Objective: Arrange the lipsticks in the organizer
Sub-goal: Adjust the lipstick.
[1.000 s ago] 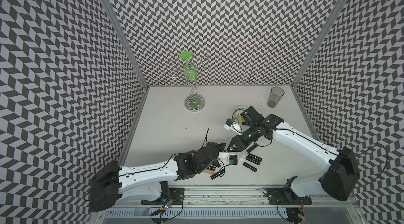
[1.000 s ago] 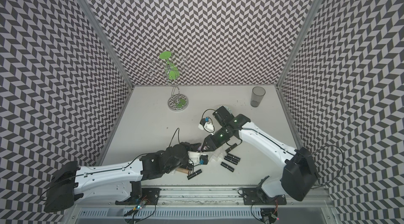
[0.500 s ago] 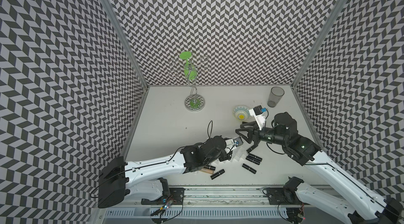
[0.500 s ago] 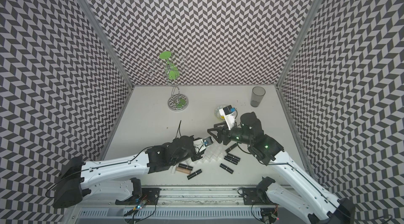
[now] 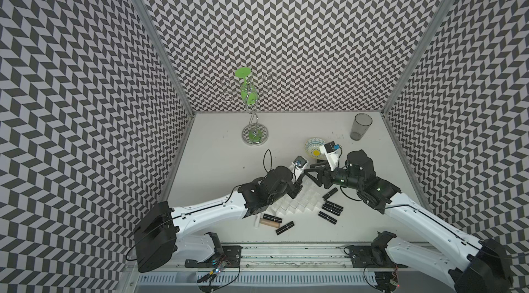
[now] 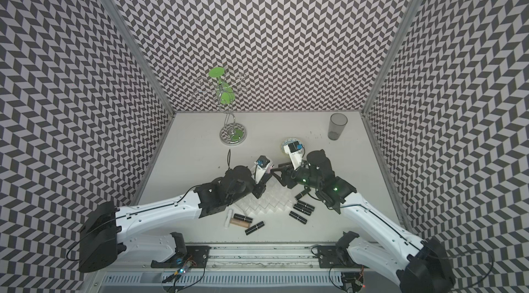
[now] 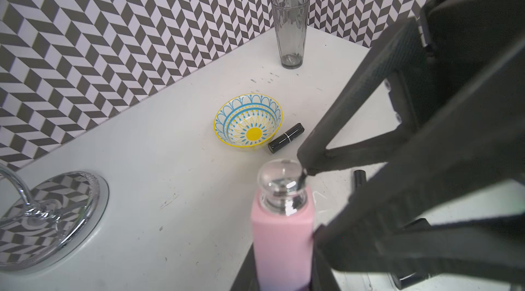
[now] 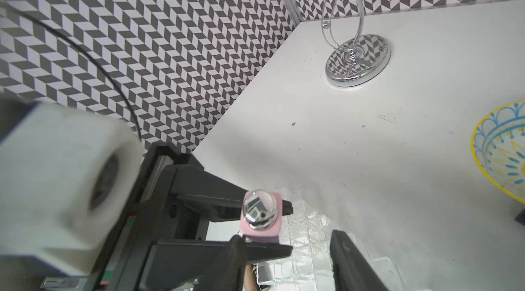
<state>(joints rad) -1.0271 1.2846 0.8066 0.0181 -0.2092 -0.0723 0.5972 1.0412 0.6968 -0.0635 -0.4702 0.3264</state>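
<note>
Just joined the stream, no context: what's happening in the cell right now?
The left tool is shut on a pink lipstick with a clear knob cap, holding it upright by the clear organizer's far edge. The right tool is open, fingertips close beside that tube, not gripping it. The cells that show look empty. Black lipsticks and a beige lipstick lie loose on the table, and another black lipstick lies by the patterned bowl.

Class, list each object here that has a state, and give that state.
left tool: shut on pink lipstick
right tool: open, beside pink lipstick
pink lipstick: capped, held
organizer: visible cells empty
black lipsticks: lying flat, capped
tumbler: upright, empty
bowl: upright, empty
</note>
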